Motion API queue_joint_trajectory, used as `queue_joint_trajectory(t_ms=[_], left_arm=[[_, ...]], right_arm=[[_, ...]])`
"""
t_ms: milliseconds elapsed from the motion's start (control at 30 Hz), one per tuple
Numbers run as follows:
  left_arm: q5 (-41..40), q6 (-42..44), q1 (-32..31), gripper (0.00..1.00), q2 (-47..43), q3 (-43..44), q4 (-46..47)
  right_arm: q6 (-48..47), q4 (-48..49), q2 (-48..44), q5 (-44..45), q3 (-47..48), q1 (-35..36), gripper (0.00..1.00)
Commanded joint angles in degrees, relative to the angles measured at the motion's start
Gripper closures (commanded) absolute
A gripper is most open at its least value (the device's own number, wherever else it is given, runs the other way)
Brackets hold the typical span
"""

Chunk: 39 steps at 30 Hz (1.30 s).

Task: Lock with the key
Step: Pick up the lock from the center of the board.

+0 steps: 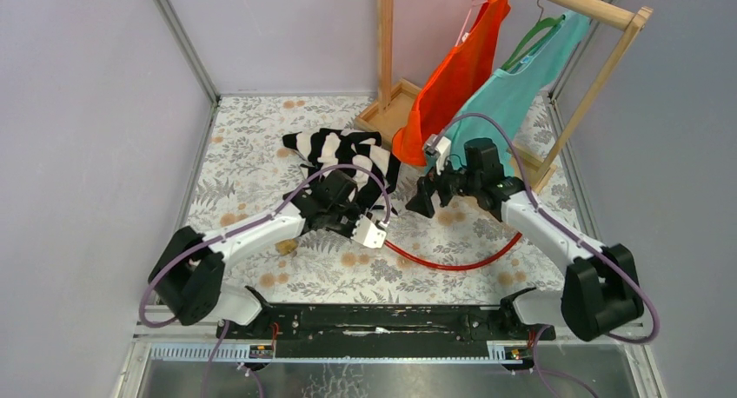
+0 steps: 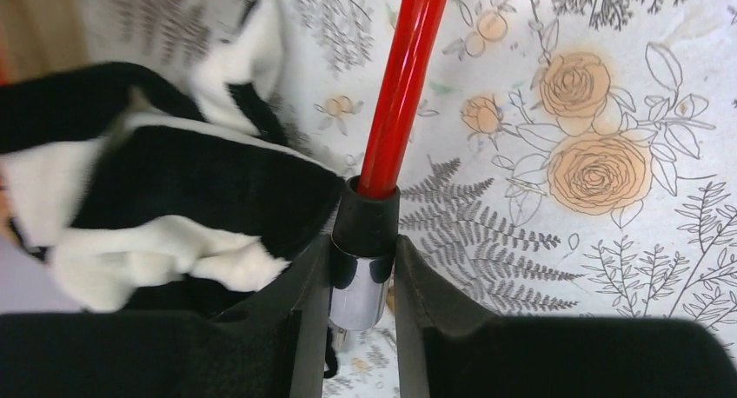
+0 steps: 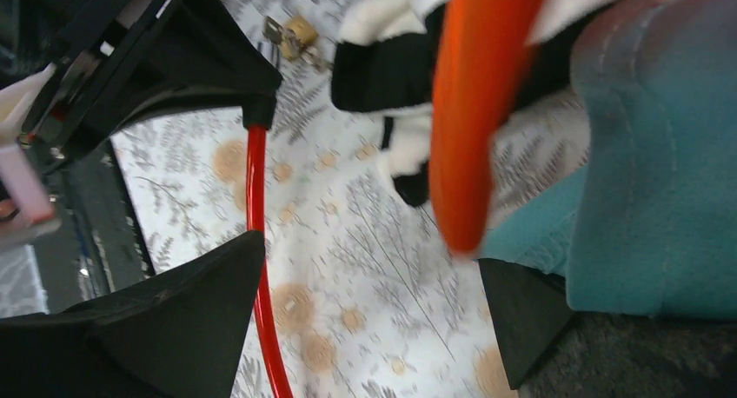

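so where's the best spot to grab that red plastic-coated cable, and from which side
Probably the rigid black collar and chrome tip ending the red plastic-coated cable, not its curving red run. Come end-on along its axis, one finger each side, as the left gripper sits now.

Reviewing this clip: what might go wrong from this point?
1. The left gripper pinches the red cable only at its smooth metal end, so the cable may slip or twist out.
2. The striped cloth lies right beside that end and may snag.
3. The open right gripper has one finger by the teal garment and could catch fabric.
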Motion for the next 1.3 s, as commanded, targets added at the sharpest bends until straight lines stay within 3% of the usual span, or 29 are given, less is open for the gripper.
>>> queue_joint_trajectory(t_ms=[0,300,467,867,1267], left_arm=[[-0.80,-0.33,-2.78,0.94,-5.18,2.10,4.10],[-3.09,-3.96,-5.89,0.94,-10.95,0.84,6.74],[-2.91,-4.83,-5.93,0.94,-13.10,-0.43,8.52],[-2.22,-5.57,-5.92,0.94,-15.30,-2.79,9.79],[1.68,-9.06,-5.83,0.94,-18.13,-4.67,11.44]], right_arm=[[9.91,3.23,7.22,-14.01,1.86,4.35,0.03],[19.73,15.71,14.41,-19.77,-0.32,9.66,0.05],[20.53,16.78,16.25,-20.55,-0.29,11.28,0.10],[19.88,15.62,16.32,-17.51,0.04,14.03,0.19],[23.40,21.99,13.17,-10.36,0.81,14.03,0.16]])
